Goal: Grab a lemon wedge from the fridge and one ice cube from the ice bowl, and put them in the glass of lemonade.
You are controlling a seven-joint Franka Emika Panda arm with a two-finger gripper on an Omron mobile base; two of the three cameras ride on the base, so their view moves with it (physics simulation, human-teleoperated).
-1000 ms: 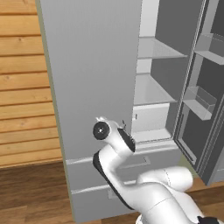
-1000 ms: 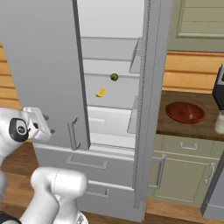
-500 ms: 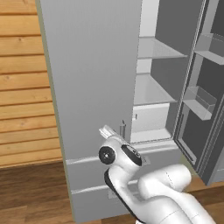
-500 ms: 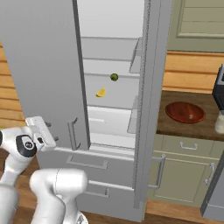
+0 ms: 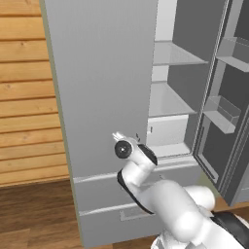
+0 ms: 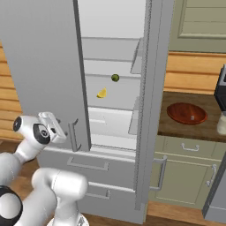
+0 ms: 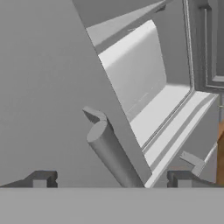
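The fridge [image 6: 44, 57] stands with its inside showing between its two doors. A tiny yellow lemon wedge [image 6: 102, 93] lies on a middle shelf, below a small dark green round item [image 6: 115, 77]. My gripper [image 6: 59, 129] is low by the left door, beside its vertical bar handle [image 6: 73, 134]. In the hand view the gripper [image 7: 111, 179] is open, and the handle's lower end [image 7: 113, 155] lies between its fingertips [image 7: 41, 179], untouched. The reddish-brown ice bowl [image 6: 186, 113] sits on the counter to the right. The glass of lemonade [image 6: 222, 123] is at the frame edge. No ice cube can be made out.
The fridge's right door [image 5: 228, 112], with its bins, swings out at the right of the left base view. Two drawers [image 6: 88, 165] sit under the fridge's compartment. Beige cabinets [image 6: 185, 170] carry the counter. A wood-plank wall [image 5: 24, 97] is on the left.
My hand has shifted right, closer to the left door's handle, after dipping and rising again. Its jaws have stayed wide. Nothing in the fridge or on the counter moved.
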